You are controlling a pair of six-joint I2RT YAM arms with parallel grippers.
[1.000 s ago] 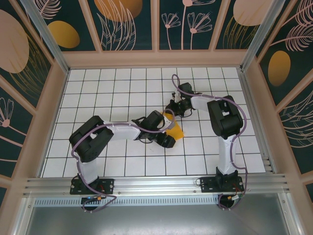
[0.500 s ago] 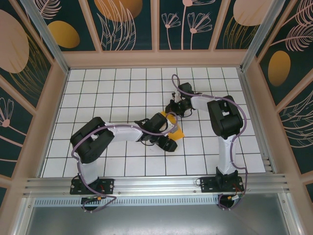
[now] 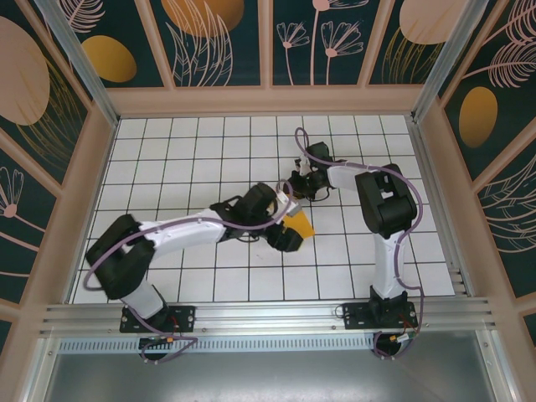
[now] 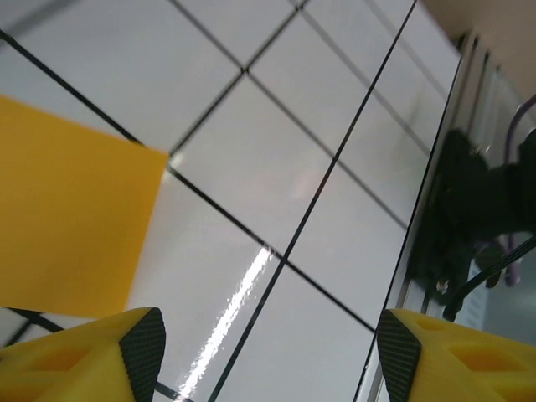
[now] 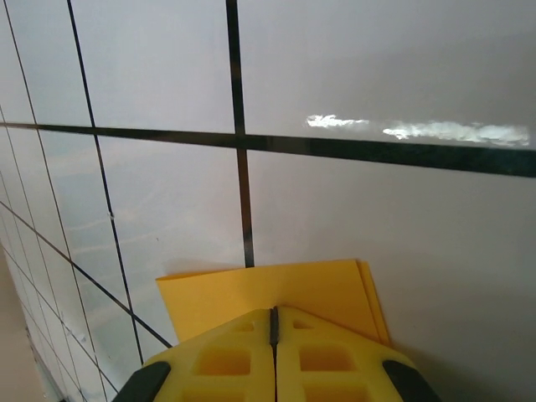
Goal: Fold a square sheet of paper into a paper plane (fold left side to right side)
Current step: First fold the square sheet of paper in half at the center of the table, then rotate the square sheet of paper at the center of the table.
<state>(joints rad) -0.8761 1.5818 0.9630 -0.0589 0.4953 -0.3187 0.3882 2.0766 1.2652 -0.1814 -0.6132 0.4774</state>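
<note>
Orange-yellow paper (image 3: 301, 224) lies on tiles (image 3: 184, 159), partly hidden by left gripper (image 3: 283, 238).

There's the orange-yellow sheet of paper (image 3: 303, 226), flat on the white tiles (image 3: 209, 151), just right of centre in the top view, a small slanted patch showing. Left wrist view, left side: 1 crisp corner points right. Right wrist view, lower middle: 2 layers show along its right edge.

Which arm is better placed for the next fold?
Left, probably: the left gripper hangs open beside a free corner of the square sheet of paper, while the right gripper is shut at its far edge.
</note>
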